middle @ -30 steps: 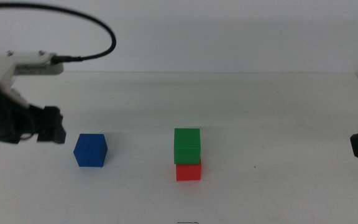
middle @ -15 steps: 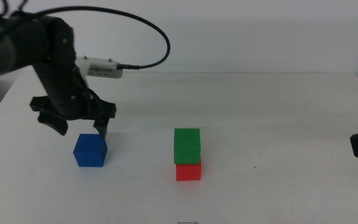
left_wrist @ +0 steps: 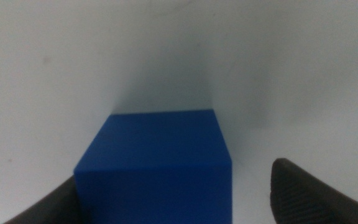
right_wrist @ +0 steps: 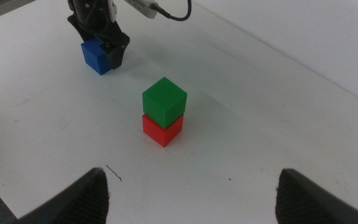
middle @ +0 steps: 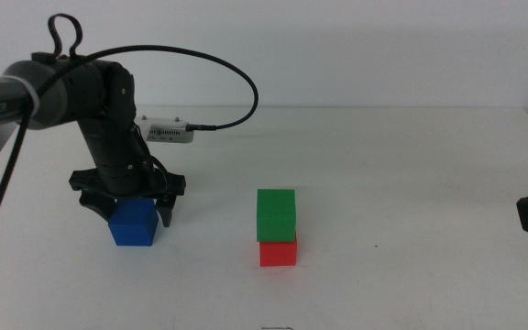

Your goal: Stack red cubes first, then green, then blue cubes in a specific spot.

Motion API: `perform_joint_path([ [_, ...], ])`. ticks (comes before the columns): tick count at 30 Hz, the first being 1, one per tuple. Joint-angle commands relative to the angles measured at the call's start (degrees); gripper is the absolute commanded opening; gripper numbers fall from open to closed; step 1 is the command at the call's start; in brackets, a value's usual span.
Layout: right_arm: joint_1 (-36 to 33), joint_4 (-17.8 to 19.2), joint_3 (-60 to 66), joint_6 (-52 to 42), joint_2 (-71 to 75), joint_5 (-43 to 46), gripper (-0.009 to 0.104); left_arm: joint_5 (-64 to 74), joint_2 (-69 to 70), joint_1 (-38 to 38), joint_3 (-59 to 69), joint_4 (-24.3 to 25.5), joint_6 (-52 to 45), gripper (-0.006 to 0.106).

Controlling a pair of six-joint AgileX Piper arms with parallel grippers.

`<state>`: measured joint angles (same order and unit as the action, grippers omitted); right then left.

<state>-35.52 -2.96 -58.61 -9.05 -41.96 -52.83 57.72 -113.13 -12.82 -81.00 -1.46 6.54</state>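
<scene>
White tabletop (middle: 411,183) carries all three cubes. We see the blue cube (middle: 134,223) at left, straddled by the left gripper (middle: 126,203) — jaws spread, one per side, not clamping. Well apart to its right, the green cube (middle: 276,215) sits atop the red cube (middle: 278,252). Our right gripper (right_wrist: 191,196) waits at the right edge — jaws apart.

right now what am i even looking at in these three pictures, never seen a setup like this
Two robot arms work at a white table. One picture looks down over the table; the other two come from cameras on each arm's wrist. The left pincer has its jaws open either side of a blue cube, not yet closed on it. Nearby, a green cube sits on a red cube. The right pincer waits open at the table's right edge, holding nothing.
</scene>
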Motion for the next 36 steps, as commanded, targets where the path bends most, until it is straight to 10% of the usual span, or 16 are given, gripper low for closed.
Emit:
perform_joint_path([
  [1,0.38,0.5,-1.36,-0.55,-0.15,4.13,0.085,-1.01,2.49,-0.02,-1.62,-0.85,0.34,0.089],
  [16,0.38,0.66,-1.3,-0.55,-0.15,4.13,0.085,7.44,12.13,0.92,-1.99,-2.95,2.02,0.006],
  [29,0.38,0.66,-1.3,-0.55,-0.15,4.13,0.085,15.69,16.71,-25.57,-14.93,16.01,32.6,-0.001],
  [36,0.38,0.66,-1.3,-0.55,-0.15,4.13,0.085,17.87,9.89,-32.3,-24.26,17.54,37.92,-0.001],
])
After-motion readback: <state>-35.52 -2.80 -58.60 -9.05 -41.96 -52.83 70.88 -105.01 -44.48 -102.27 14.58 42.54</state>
